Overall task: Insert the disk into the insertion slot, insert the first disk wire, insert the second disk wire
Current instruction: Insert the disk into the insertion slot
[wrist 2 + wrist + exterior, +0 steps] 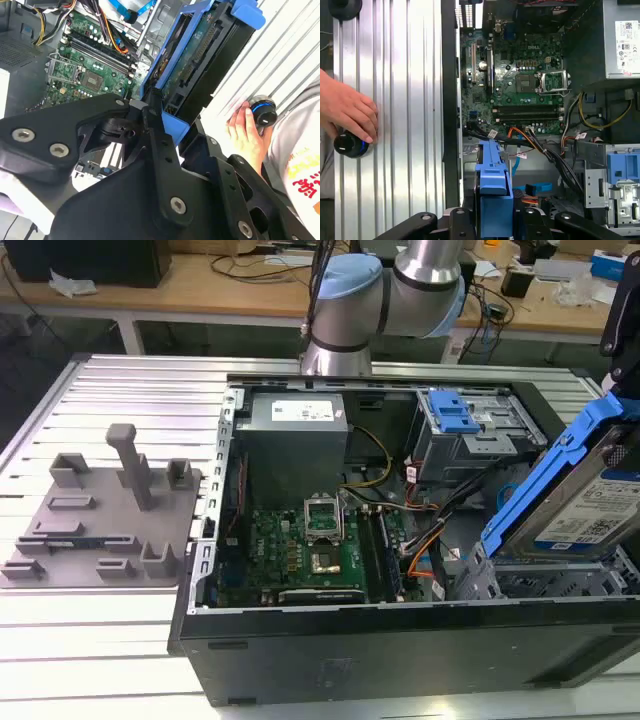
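we start at the pincer (170, 120): matte black linkage arms studded with bright bolt heads, closed narrow on the blue frame of the disk (200, 60). here the disk shows its dark underside inside the glossy plastic frame. in the first wrist view the pincer (492, 222) clamps the frame's edge, and the disk (495, 185) stands as a smooth blue bar between the black fingers.

in the exterior view the disk (595, 500) is a flat silver rectangle with a white printed label, bordered in bright blue. it hangs steeply tilted at the exterior view's right end of the case. its lower end is down near the insertion slot (545, 580), the open bay of a low grey perforated-metal cage, and it is not yet seated there.

the open black computer case (400, 640) holds a green motherboard (300, 550), a boxy grey power supply (295, 425), a taller grey cage (455, 425) with a blue latch, and loose orange, yellow and black wires (420, 540). the case lies on a ribbed aluminium table (100, 640). on the table at the exterior view's left sits a grey plastic fixture plate (95, 515) with posts and blocks.

beside the case a person's hand (245, 132) rests on a round black knob (262, 112) with a blue ring.
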{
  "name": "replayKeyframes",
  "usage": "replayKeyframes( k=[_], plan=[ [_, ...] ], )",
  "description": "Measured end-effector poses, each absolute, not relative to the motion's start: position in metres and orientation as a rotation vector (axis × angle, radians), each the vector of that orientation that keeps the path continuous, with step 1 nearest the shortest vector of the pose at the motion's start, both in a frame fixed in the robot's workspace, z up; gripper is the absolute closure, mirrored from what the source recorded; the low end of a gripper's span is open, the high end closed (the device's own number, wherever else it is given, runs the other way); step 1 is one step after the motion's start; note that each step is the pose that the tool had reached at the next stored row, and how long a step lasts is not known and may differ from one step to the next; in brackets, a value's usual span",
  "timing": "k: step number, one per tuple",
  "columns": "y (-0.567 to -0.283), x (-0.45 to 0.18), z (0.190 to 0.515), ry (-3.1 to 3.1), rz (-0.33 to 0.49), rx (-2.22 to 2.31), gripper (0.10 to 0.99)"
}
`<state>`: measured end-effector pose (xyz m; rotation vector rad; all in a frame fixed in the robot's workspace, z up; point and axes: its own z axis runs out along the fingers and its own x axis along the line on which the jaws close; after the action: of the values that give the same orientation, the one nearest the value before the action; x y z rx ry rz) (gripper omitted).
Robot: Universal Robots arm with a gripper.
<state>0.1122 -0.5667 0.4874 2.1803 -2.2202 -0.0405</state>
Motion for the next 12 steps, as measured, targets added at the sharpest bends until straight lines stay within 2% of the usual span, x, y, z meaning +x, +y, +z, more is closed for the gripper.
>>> replayKeyframes(
  k=[12],
  plan=[
    [-0.5669,0.1122,0.4874,-2.22,-0.041,2.18,0.718]
  ],
)
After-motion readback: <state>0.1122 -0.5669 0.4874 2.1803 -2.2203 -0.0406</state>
